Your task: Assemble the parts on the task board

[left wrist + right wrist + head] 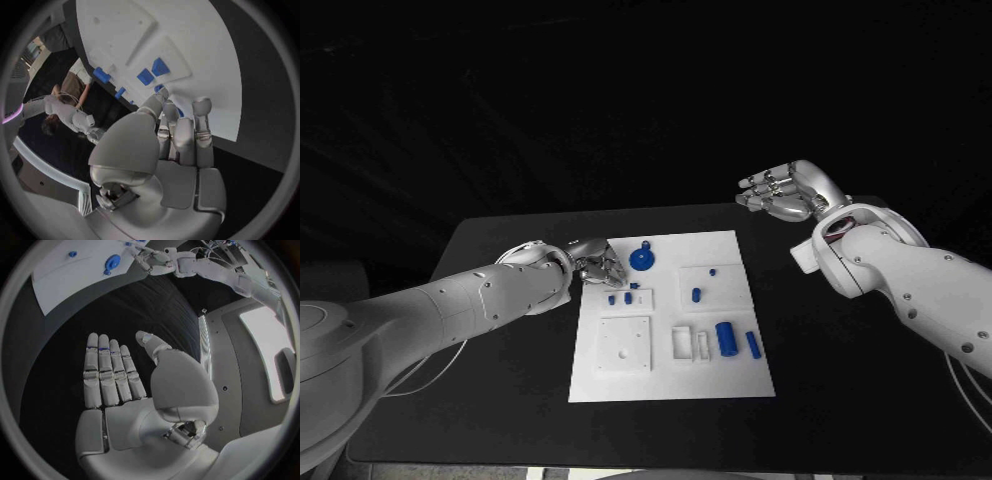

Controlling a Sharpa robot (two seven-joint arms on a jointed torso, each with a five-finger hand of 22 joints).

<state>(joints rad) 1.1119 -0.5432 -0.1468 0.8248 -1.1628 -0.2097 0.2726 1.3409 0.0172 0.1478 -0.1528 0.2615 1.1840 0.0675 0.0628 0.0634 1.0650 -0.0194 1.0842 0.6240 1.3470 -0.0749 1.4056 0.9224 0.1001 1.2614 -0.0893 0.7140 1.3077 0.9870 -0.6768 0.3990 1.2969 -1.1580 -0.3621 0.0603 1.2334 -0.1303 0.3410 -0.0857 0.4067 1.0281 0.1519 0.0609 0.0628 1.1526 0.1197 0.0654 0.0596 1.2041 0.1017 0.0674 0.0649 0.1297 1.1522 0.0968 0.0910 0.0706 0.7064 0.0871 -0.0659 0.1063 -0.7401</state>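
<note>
White task board (669, 380) lies mid-table (502, 240), blue parts (727, 336) scattered on it. Left hand (596, 264) hovers at its left edge, fingers curled, holding nothing. Right hand (788, 192) hangs well apart, fingers extended, empty.

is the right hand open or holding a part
Open. The right hand shows a flat bare palm with straight fingers and nothing in it; it is raised off the board.

No readable text, labels, brands or numbers anywhere, neither on board, parts nor arms.
</note>
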